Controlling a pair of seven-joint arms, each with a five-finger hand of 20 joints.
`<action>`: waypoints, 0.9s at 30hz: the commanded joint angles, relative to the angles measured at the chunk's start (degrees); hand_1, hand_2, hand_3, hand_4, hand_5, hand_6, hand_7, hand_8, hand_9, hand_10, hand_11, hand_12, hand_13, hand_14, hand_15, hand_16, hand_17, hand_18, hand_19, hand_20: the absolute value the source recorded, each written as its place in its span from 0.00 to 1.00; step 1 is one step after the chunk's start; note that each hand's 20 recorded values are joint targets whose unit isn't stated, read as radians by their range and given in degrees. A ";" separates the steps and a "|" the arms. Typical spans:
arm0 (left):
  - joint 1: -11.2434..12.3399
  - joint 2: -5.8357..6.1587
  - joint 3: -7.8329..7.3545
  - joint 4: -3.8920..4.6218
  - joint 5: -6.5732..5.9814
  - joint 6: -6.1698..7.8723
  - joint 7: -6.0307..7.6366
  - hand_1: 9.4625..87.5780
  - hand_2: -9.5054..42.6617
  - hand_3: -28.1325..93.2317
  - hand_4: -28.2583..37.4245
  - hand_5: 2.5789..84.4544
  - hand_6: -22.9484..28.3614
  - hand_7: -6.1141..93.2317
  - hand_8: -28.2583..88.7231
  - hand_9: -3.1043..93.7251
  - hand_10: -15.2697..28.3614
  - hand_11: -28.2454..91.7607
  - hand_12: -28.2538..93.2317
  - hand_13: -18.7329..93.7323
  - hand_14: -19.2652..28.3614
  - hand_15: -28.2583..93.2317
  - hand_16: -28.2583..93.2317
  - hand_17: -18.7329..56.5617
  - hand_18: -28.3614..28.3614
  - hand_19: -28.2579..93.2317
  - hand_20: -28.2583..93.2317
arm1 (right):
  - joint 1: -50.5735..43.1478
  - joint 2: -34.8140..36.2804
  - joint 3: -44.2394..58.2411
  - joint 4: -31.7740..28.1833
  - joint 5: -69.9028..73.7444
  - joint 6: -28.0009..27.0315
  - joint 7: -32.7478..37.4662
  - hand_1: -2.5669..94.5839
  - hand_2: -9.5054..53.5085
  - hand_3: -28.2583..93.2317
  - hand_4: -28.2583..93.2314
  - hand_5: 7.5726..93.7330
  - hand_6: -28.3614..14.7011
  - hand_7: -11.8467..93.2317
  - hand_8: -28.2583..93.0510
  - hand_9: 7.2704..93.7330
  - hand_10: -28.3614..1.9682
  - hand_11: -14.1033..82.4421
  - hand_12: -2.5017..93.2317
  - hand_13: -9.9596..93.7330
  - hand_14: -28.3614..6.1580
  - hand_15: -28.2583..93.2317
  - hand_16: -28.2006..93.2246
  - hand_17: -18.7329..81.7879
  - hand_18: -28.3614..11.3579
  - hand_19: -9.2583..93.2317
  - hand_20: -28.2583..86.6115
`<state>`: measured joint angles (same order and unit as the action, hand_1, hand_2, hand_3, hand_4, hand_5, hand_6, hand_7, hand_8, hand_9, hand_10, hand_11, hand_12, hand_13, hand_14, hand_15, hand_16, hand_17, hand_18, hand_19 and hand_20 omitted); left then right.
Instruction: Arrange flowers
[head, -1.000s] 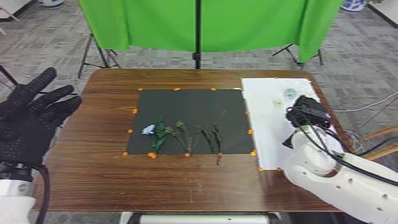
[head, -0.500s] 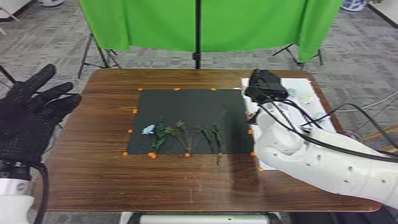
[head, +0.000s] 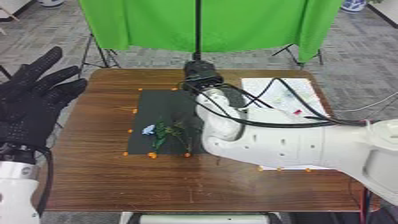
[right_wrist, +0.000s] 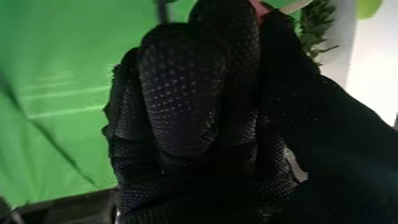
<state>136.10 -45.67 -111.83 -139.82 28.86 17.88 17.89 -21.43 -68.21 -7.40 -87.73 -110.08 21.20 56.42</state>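
Your right hand, clamped on a leafy stem, has swung from the white sheet to the dark mat's far edge, presumably for placing; left hand, fingers apart.

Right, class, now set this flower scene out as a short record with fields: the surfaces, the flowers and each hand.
Table: brown wood
Mat: dark, lying on the table
Flower: blue, near the mat's left edge
Stems: green, on the mat, right of the flower
Sheet: white, right of the mat
Left hand: open, at the table's left side
Right hand: beyond the mat, by the table's far edge
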 joint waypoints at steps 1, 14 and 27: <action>-3.50 2.12 2.12 0.72 0.25 -1.51 0.09 0.13 0.33 0.88 0.00 0.34 0.61 0.18 0.18 0.27 0.82 0.49 0.32 0.31 0.92 0.75 0.13 0.15 0.92 0.74 0.37 | 8.24 -8.13 -7.64 0.85 1.95 0.94 2.11 0.56 0.00 0.83 0.00 0.88 0.71 0.34 0.27 0.99 0.69 0.41 0.31 0.93 0.74 0.70 0.39 0.61 0.27 1.00 0.29; -5.08 3.29 2.40 1.43 0.05 -2.32 1.11 0.12 0.30 0.90 0.00 0.35 0.61 0.18 0.18 0.23 0.89 0.49 0.30 0.22 0.97 0.78 0.11 0.12 0.86 0.71 0.40 | 8.85 -9.65 -12.23 1.04 1.85 2.07 -0.50 0.55 0.00 0.81 0.00 0.89 0.74 0.33 0.26 0.99 0.69 0.44 0.30 0.93 0.74 0.70 0.39 0.60 0.29 1.00 0.28; -5.71 3.02 3.32 2.06 -0.03 -3.68 0.87 0.12 0.29 0.91 0.00 0.35 0.59 0.18 0.18 0.23 0.88 0.47 0.30 0.19 0.92 0.78 0.09 0.12 0.81 0.68 0.42 | 8.57 -9.02 -14.76 0.38 1.08 8.15 -3.55 0.57 0.00 0.74 0.00 0.90 0.83 0.30 0.23 1.00 0.72 0.48 0.24 0.92 0.76 0.72 0.39 0.58 0.32 1.00 0.28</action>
<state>130.81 -42.32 -109.30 -138.47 28.81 15.51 19.06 -13.67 -76.88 -22.15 -87.19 -107.60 31.96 50.95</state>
